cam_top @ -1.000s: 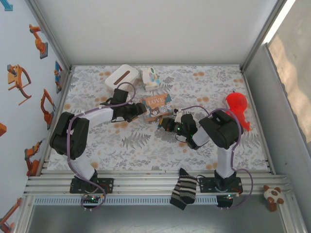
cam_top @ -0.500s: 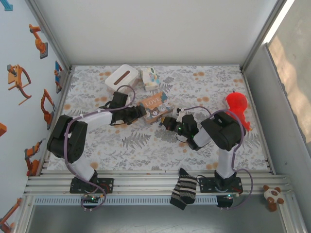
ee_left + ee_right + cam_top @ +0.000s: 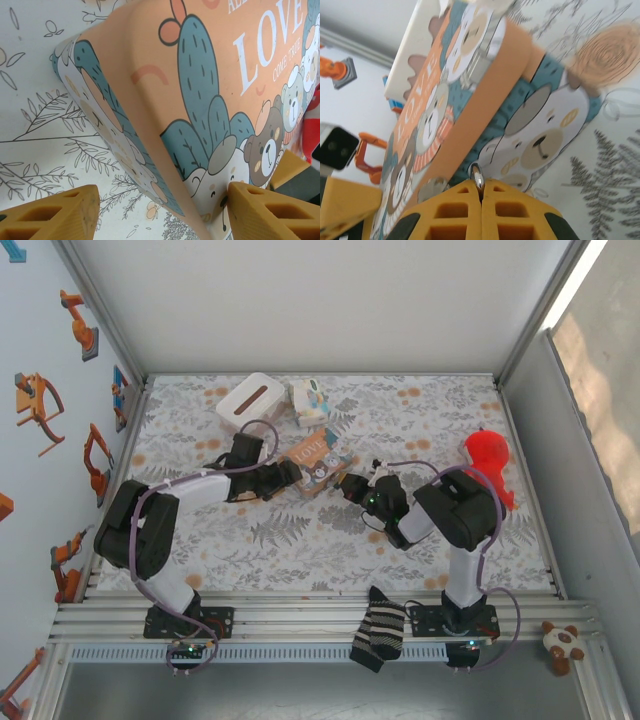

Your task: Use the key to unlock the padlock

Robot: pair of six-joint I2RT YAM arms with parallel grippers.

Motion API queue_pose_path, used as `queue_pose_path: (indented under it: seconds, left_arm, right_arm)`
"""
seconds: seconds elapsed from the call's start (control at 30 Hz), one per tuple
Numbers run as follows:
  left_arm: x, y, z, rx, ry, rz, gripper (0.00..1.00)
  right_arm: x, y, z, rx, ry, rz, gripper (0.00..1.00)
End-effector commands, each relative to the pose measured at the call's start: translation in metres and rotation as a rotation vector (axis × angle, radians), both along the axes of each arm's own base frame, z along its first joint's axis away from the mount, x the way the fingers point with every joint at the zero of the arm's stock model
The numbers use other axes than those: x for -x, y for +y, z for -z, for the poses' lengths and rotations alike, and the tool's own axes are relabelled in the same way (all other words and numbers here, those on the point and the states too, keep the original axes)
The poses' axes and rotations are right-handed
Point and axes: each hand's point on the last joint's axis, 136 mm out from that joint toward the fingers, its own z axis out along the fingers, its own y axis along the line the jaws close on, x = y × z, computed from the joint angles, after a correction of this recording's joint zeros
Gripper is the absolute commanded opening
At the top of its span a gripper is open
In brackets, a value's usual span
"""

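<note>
The left fingers (image 3: pixel 162 192) stand wide apart around a lower corner of the LOVE box (image 3: pixel 200 100). The finger (image 3: pixel 265 212) at the right of the left wrist view touches the printed bear face of the box. The other finger (image 3: pixel 50 215) is apart from it, with a strip of leaf-patterned desk (image 3: pixel 40 100) showing between them, so nothing is clamped.

From above, the left fingers (image 3: pixel 290 472) meet the box (image 3: pixel 318 460) on its left side and the right fingers (image 3: pixel 350 485) sit just beside its right corner, so the box lies between the two arms.

The right fingers (image 3: pixel 481 186) are pressed fully together. The thin silvery tip of the key (image 3: pixel 478 176) pokes out between them, right at the box's (image 3: pixel 485 100) orange band (touching it or just short of it, I cannot tell).

A blurred greyish lump (image 3: pixel 436 186) sits on that same band, just to the left of the fingertips in the right wrist view. It is too soft to say whether it is the padlock.
</note>
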Motion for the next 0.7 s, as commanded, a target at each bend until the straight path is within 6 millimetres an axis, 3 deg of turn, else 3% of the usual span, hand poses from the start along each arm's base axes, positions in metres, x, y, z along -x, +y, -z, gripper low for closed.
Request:
queue_pose_path:
  seconds: [0.0,0.27,0.47,0.67]
  left_arm:
    - [0.040,0.034,0.048,-0.165,0.176,-0.039,0.66]
    - [0.034,0.028,0.029,-0.123,0.122,-0.032,0.67]
    - [0.022,0.022,-0.012,-0.091,0.024,-0.009,0.69]
    - [0.014,0.032,-0.063,-0.120,-0.122,-0.013,0.73]
  right_arm:
    - [-0.018,-0.008,-0.023,-0.056,-0.068,0.094,0.00]
    - [-0.006,-0.025,-0.025,0.042,-0.087,0.116,0.00]
    - [0.014,-0.035,-0.042,0.168,-0.114,0.067,0.00]
    - [0.036,-0.044,-0.073,0.320,-0.136,-0.018,0.00]
